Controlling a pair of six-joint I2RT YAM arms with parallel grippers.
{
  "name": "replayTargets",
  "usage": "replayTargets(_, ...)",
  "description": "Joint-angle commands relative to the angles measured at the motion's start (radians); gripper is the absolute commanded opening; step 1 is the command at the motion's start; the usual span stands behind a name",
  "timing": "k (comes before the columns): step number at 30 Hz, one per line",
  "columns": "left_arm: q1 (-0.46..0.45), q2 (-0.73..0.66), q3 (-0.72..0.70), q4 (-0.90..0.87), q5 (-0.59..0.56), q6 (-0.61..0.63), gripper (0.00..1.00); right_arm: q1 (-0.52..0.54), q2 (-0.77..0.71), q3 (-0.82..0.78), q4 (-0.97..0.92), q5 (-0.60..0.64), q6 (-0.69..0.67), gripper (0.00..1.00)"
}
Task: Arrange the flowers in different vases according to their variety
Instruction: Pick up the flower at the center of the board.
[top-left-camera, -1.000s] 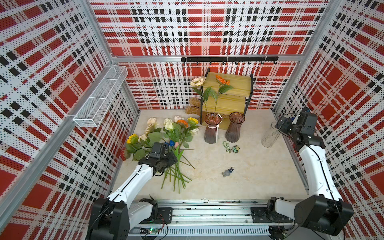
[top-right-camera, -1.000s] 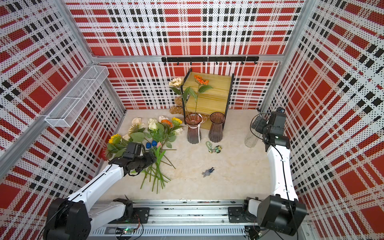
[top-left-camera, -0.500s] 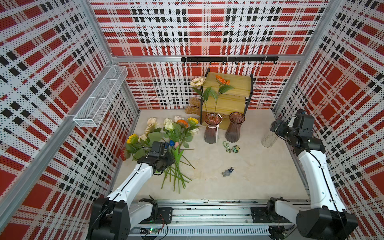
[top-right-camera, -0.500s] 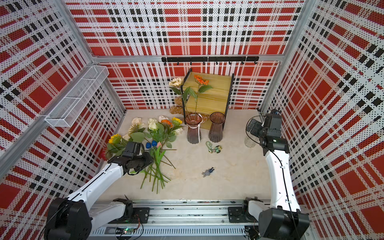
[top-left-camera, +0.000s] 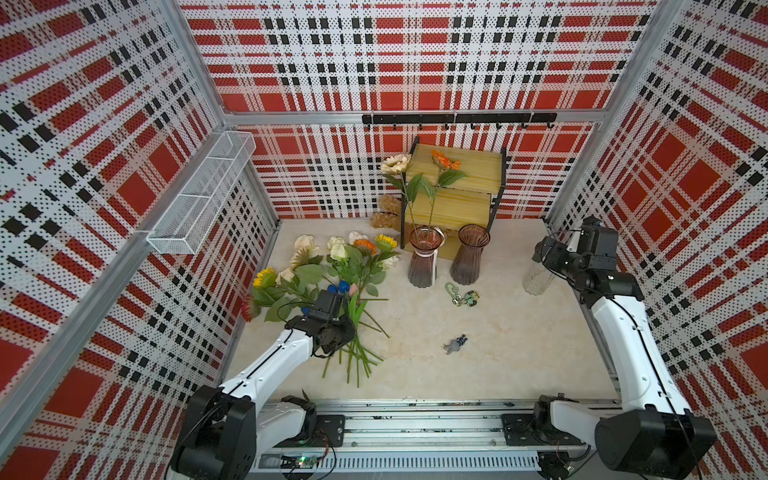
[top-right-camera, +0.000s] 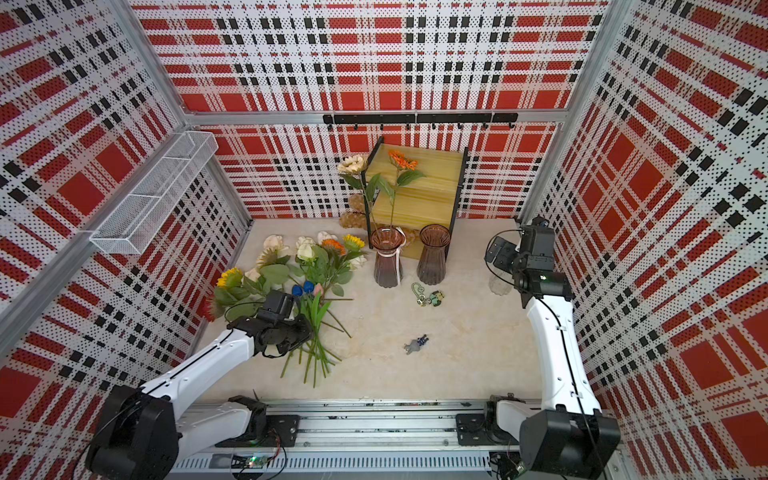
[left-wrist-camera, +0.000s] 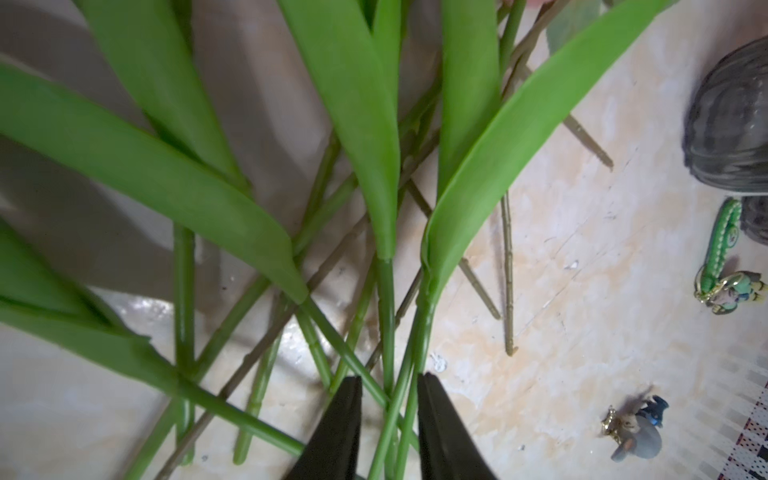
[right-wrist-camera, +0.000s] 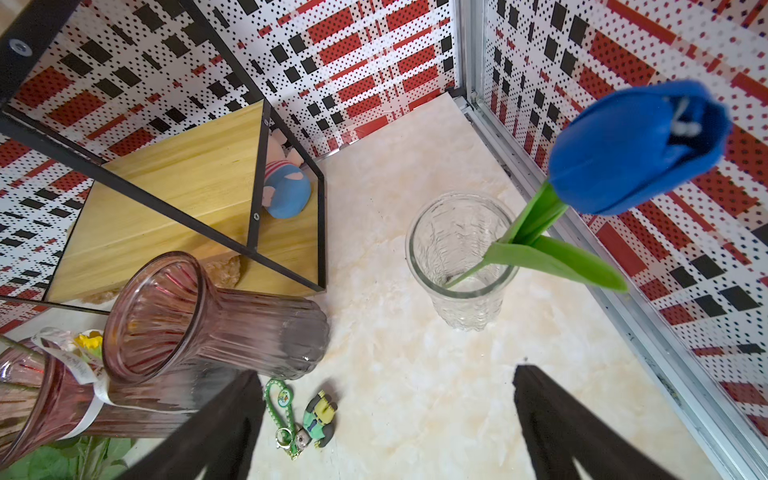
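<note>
L fingers (left-wrist-camera: 341, 428) cut off by wrist-view edge; grip on tulip stems (left-wrist-camera: 386, 316) unclear.

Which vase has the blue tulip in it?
The clear vase; the pink vase holds two flowers, and the brown vase is empty.

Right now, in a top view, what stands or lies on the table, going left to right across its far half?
Loose flower pile → pinkish vase → brownish-purple vase → clear glass vase.
</note>
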Motion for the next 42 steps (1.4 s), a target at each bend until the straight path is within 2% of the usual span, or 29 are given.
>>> replayTargets(1,-0.002,-0.028,-0.02,-0.001,-0.03,-0.038,0.29,0.007,0.011,0.032,0.018,-0.004,-0.012,0.99)
replayTargets(9,0.005,-0.04,-0.055,0.019,-0.05,-0.057,0.27,0.008,0.015,0.019,0.028,-0.018,-0.006,0.99)
replayTargets(20,0.082,-0.03,-0.097,0.14,-0.015,-0.058,0.21,0.008,0.012,0.038,0.009,-0.013,-0.019,0.99)
replayTargets(33,0.088,0.02,-0.131,0.206,0.027,-0.045,0.18,0.009,0.02,0.068,-0.011,-0.014,-0.019,0.99)
replayTargets(42,0.086,0.006,-0.092,0.184,0.014,-0.041,0.03,0.026,0.021,0.068,-0.022,-0.022,-0.027,0.98)
